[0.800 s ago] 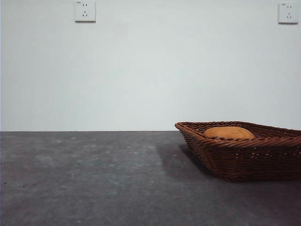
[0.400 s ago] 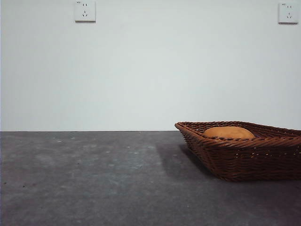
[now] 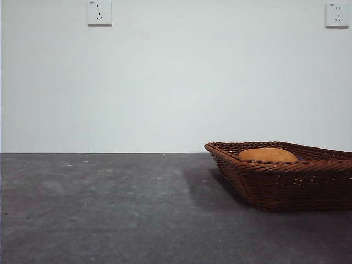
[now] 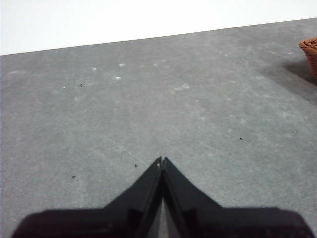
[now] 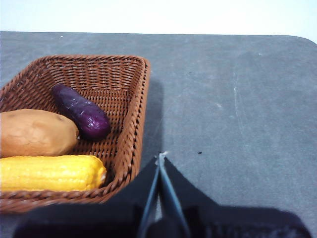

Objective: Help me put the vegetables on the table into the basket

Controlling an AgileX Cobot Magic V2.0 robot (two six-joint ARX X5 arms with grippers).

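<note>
The reddish-brown wicker basket (image 3: 286, 181) stands on the dark grey table (image 3: 110, 209) at the right. In the right wrist view the basket (image 5: 133, 119) holds the yellow corn cob (image 5: 49, 173), the orange-brown potato (image 5: 34, 133) and the dark purple eggplant (image 5: 81, 111). In the front view only the potato's top (image 3: 268, 154) shows above the rim. My right gripper (image 5: 161, 157) is shut and empty, above the table beside the basket. My left gripper (image 4: 162, 161) is shut and empty over bare table; the basket's corner (image 4: 310, 49) shows at that view's edge.
A white wall stands behind the table with two sockets, one (image 3: 99, 12) at upper left and one (image 3: 336, 15) at upper right. The table's rounded corner (image 5: 307, 42) shows in the right wrist view. Neither arm shows in the front view.
</note>
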